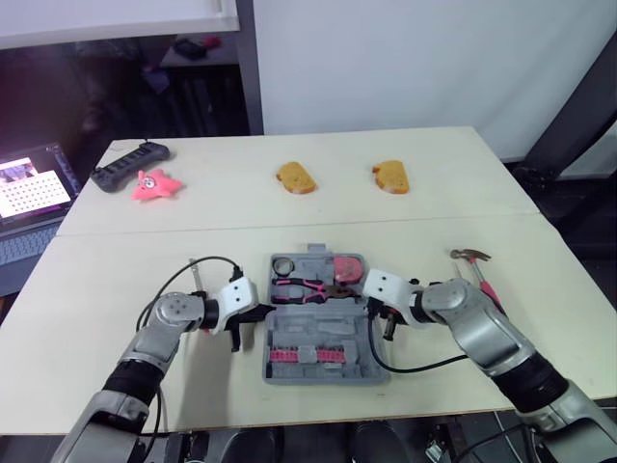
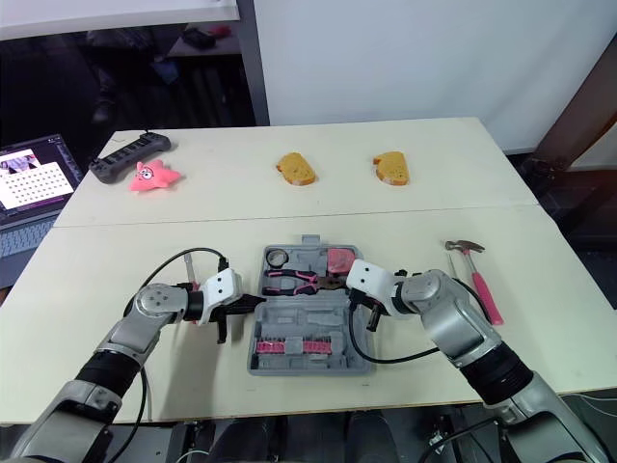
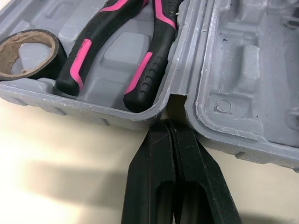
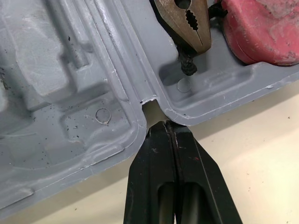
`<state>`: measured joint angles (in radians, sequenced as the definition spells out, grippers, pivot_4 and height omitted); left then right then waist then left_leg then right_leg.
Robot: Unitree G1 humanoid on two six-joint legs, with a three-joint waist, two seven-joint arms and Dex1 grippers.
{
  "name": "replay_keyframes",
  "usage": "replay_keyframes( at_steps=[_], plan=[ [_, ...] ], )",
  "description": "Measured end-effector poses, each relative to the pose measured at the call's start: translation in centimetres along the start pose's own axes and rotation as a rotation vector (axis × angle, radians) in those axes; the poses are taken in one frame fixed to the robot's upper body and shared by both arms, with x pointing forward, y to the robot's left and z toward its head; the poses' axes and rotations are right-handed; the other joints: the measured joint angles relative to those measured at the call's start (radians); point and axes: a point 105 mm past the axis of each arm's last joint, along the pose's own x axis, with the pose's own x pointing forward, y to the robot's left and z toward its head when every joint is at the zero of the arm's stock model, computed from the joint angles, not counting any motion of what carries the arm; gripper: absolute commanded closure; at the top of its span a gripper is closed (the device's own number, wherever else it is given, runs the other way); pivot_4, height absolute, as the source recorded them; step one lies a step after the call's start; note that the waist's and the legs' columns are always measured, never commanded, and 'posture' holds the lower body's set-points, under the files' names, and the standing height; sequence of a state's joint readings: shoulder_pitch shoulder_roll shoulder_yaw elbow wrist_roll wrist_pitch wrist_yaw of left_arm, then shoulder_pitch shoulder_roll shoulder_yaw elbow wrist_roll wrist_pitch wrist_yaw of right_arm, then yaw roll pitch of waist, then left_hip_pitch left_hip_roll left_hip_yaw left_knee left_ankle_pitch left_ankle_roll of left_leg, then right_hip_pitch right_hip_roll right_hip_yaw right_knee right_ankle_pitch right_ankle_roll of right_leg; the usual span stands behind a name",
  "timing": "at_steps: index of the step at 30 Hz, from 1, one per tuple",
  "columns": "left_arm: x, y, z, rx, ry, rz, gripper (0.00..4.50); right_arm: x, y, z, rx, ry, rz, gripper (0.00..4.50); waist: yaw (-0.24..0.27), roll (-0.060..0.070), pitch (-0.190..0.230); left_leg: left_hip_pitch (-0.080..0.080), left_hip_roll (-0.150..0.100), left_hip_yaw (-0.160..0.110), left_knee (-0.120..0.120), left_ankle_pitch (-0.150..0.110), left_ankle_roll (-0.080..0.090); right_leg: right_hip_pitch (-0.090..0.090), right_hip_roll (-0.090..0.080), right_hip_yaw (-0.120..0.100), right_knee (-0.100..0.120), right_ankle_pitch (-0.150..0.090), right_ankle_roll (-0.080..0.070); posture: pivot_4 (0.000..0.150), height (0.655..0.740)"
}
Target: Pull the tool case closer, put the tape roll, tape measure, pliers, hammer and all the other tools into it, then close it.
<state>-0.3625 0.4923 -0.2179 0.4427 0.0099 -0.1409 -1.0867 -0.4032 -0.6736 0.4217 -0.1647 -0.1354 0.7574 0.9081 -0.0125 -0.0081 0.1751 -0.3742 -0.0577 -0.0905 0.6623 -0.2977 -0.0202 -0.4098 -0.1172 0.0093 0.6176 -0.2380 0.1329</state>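
As the case [image 1: 313,326] lies now: open and flat on the tabletop [image 1: 106,289], between the two hands and close to the robot, but I judge the pulling step is still under way.
Left hand [image 3: 171,127]: fingers pressed together, holding nothing; the tips touch the case rim at the notch where its two halves join.
Right hand [image 4: 171,127]: the same, fingers together and empty, tips at the opposite notch of the case.
Tape roll [image 3: 28,53]: in the far half, just beyond the left hand.
Pliers [image 3: 140,74]: in the far half too, between the hands, handles toward the left hand and nose toward the right hand.
Tape measure [image 1: 347,268]: in the far half, just beyond the right hand.
Hammer [image 2: 479,283]: not yet packed; it lies on the tabletop on the outer side of the right hand, near the case but apart from it.
Thin tool [image 1: 196,273]: perhaps a screwdriver, I cannot tell; it lies on the tabletop just beside the left hand, on its outer side, outside the case.
Bits [image 1: 307,354]: a row of them sits in the near half, between the hands.
Done: three of the named tools seem to be in place.
Left to do: the pull finished, hammer in, the thin tool in if it belongs, then the case closed; closing now looks too early to me.
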Motion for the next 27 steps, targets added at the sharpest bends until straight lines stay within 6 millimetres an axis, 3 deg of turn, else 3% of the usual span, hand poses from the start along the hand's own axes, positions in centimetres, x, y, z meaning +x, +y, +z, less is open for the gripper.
replay_keyframes(
  at_steps=[27],
  plan=[
    [-0.9,-1.1,-0.5,-0.016,0.011,0.003,4.47,0.1,1.3,0.4,0.025,0.005,0.024,4.5,-0.004,0.0,-0.001,0.001,0.001,0.0,0.0,0.0,0.0,0.0,0.0,0.0,0.0,0.0,0.0,0.15,0.74]
  ],
)
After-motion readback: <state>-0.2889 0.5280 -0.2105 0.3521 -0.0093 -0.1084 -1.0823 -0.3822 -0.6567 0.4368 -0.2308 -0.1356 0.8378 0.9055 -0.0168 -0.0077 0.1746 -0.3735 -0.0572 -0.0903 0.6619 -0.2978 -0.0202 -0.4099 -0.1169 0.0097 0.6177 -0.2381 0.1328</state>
